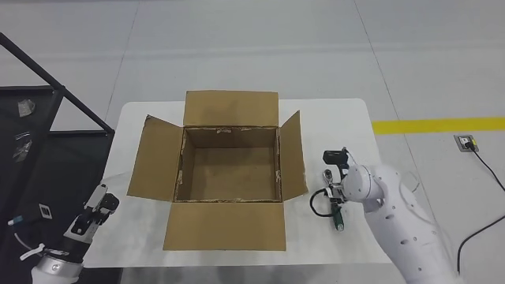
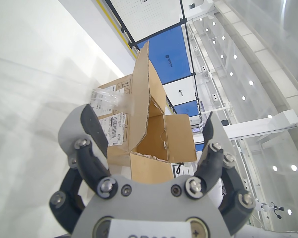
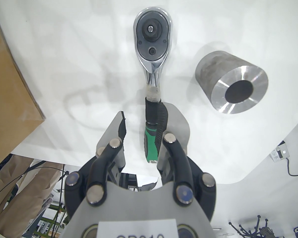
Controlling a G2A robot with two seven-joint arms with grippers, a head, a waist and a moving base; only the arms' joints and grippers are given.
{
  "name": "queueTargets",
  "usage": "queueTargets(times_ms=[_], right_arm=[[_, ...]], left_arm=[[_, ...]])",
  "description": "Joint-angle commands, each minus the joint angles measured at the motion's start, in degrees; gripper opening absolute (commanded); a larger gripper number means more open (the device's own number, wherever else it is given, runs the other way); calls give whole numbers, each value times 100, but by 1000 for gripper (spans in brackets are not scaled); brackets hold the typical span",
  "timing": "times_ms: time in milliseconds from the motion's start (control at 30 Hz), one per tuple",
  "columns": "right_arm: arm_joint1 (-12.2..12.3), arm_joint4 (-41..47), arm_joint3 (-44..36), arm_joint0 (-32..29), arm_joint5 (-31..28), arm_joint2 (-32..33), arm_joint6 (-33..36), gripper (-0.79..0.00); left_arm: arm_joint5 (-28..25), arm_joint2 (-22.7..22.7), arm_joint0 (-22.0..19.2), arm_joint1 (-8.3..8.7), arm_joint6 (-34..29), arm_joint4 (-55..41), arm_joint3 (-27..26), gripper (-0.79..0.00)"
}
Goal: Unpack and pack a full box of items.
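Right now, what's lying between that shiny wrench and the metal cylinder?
Nothing. In the right wrist view, the stretch of white table between the wrench and the metal cylinder is bare.

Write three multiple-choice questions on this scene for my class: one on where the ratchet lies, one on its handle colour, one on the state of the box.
1. Where is the ratchet relative to the box? A inside it; B beside it on the table; C on a flap.
2. Its handle is: A red; B green and black; C yellow.
3. The box's flaps are: A taped shut; B cut off; C folded open.
Answers: 1 B, it lies on the white tabletop; 2 B, seen in the right wrist view; 3 C, all four spread outward.
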Motion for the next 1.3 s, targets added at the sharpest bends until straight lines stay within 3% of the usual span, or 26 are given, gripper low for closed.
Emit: queueTargets(times_ms=[0,367,633,833,900,933,1000,1267], right_arm=[[-12,-40,150,59,74,-29,-60,-483],[-70,-76,586,239,160,-172,-172,-514],[-112,-26,851,355,113,-254,-209,-625],[-150,11,1074,475,99,-331,-192,-625],[-163,25,1151,516,91,-351,-214,-690],[-169,41,1182,533,97,-355,-222,-773],[-179,63,1221,558,100,-360,-251,-785],[-89,-65,449,337,249,-53,-405,-785]], left_arm=[[2,2,3,-4,5,7,-5,0],[34,17,-12,-20,32,69,-23,0],[70,26,-30,-31,52,106,-26,0],[98,22,-52,-38,64,119,-8,0],[102,20,-60,-40,59,121,-2,0],[109,16,-63,-41,60,127,3,0],[117,11,-69,-43,62,117,6,0],[109,-8,-92,-49,30,114,10,0]])
